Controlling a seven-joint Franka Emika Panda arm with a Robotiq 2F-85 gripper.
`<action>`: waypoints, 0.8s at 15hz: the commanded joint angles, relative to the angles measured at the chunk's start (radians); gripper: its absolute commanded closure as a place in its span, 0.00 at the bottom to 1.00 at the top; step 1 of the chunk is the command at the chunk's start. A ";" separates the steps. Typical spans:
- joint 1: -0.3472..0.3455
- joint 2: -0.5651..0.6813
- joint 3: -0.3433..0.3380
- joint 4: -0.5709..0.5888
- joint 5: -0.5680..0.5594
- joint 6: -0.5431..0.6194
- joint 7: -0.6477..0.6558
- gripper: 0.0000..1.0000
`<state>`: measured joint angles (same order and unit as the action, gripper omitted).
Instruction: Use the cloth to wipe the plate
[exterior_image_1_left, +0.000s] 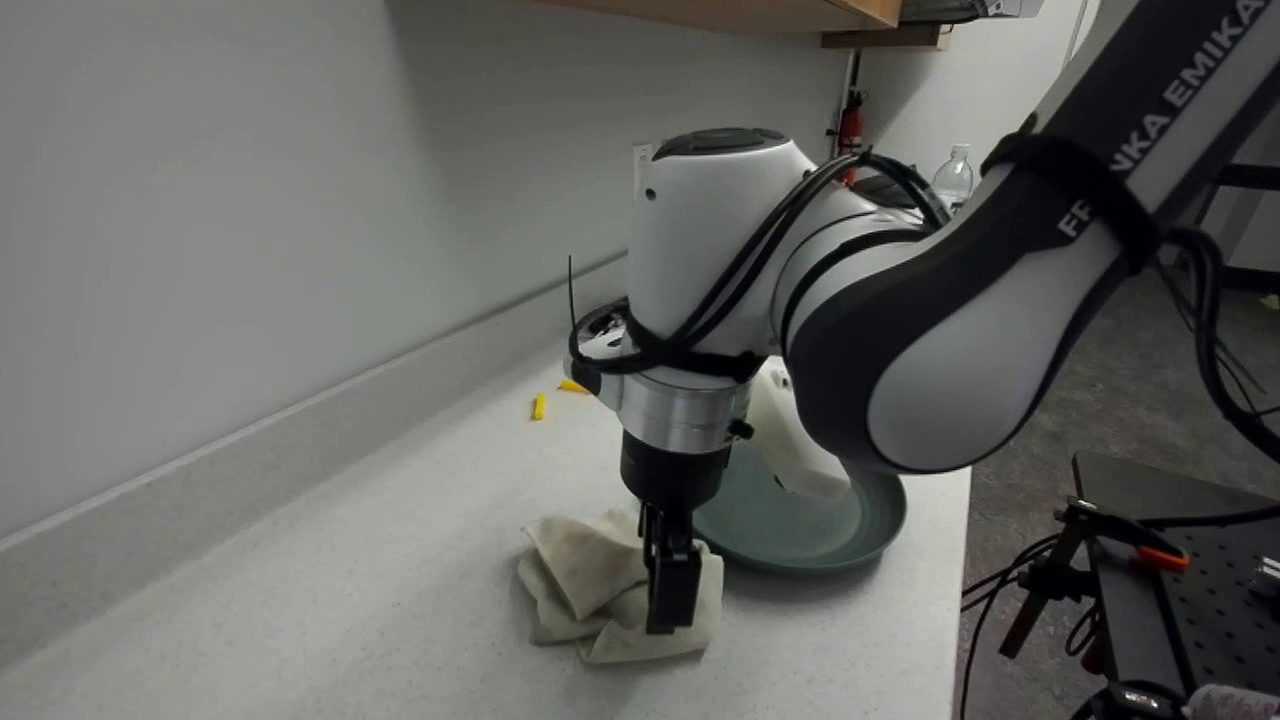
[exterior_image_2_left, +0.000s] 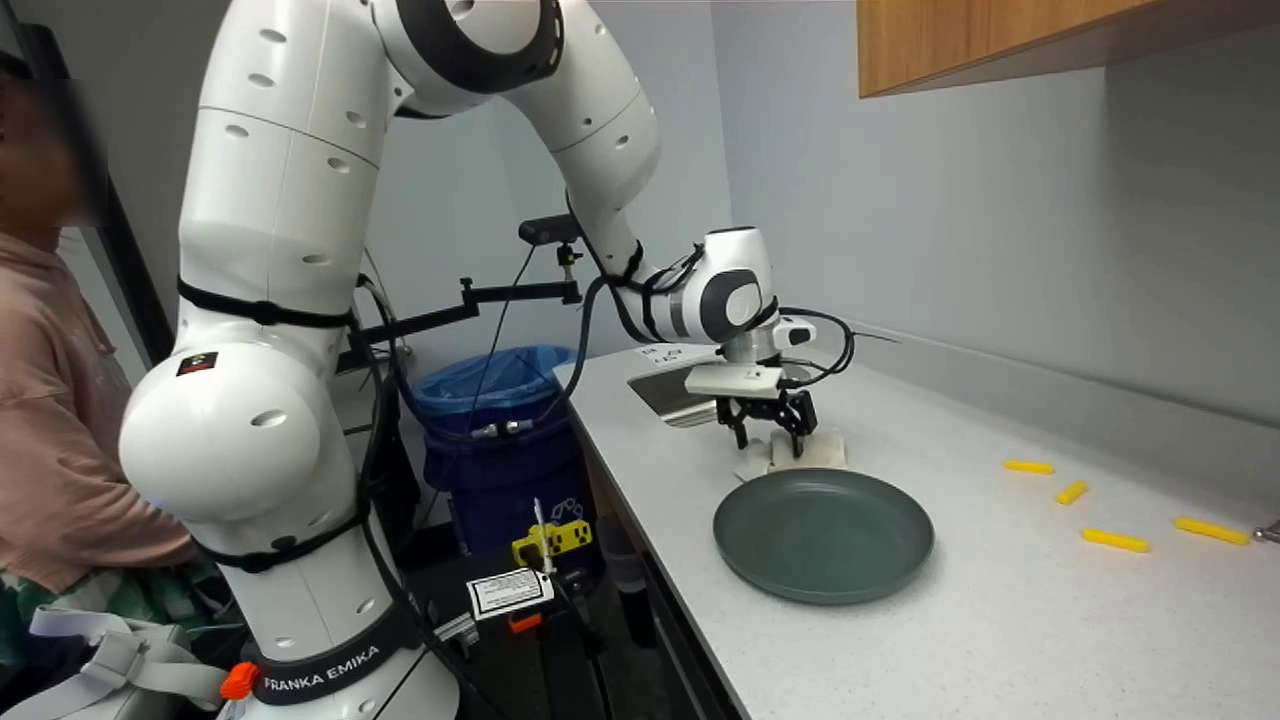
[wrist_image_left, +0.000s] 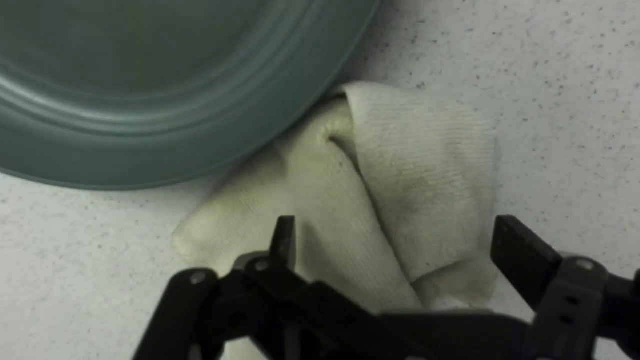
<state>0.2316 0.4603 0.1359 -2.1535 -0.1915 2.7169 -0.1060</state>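
A crumpled cream cloth lies on the white counter beside the plate; it shows in both exterior views and in the wrist view. A dark green round plate sits on the counter next to it, in both exterior views and at the upper left of the wrist view. My gripper points down over the cloth with its fingers wide apart and nothing held. In the wrist view the left finger is over the cloth and the right finger is by its right edge. Whether the fingertips touch the cloth is unclear.
Several yellow sticks lie on the counter near the wall. A sink is behind the gripper. A wooden cabinet hangs above. A person sits beyond the arm's base.
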 joint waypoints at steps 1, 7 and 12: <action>0.022 0.041 -0.024 0.021 -0.023 0.027 0.043 0.00; 0.037 0.083 -0.017 0.056 -0.010 0.026 0.069 0.13; 0.029 0.070 -0.004 0.071 0.005 0.020 0.064 0.58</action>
<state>0.2550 0.5257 0.1336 -2.1001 -0.1908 2.7170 -0.0553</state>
